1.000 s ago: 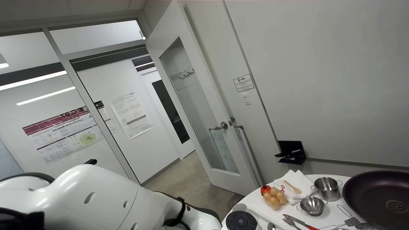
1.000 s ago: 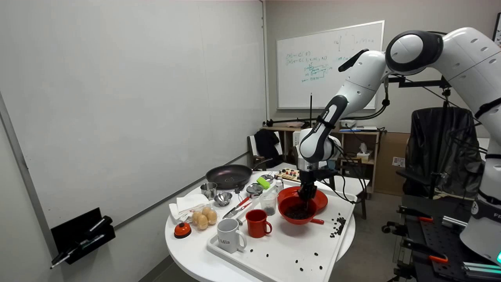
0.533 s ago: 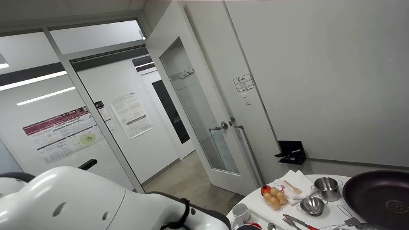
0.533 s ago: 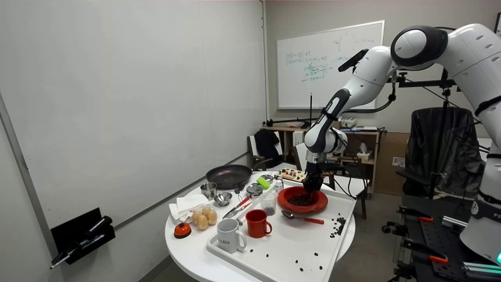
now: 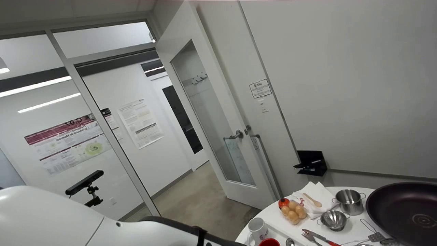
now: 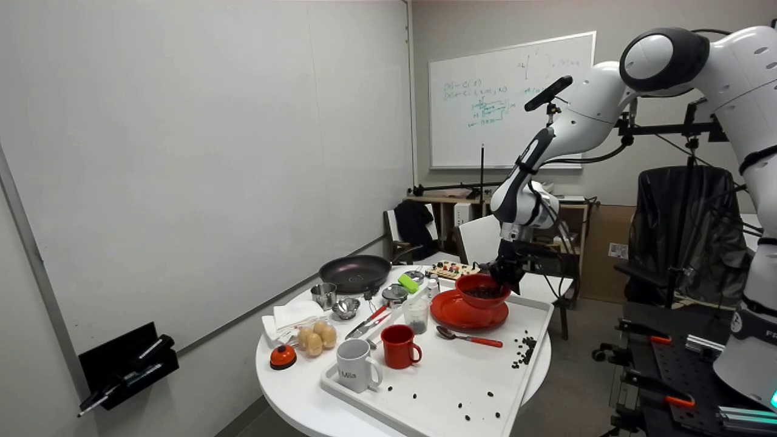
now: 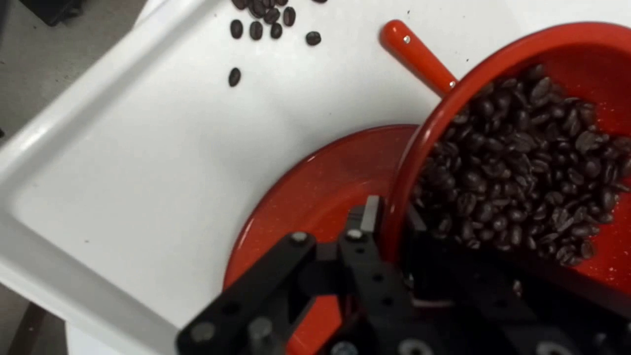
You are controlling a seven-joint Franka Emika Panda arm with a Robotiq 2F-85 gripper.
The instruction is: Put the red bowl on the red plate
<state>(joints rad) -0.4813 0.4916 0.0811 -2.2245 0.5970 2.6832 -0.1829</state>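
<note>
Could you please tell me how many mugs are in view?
2: the pale Mila mug near a corner of the white tray, and the red mug behind it and to its right in an exterior view. Another could be hidden.
</note>
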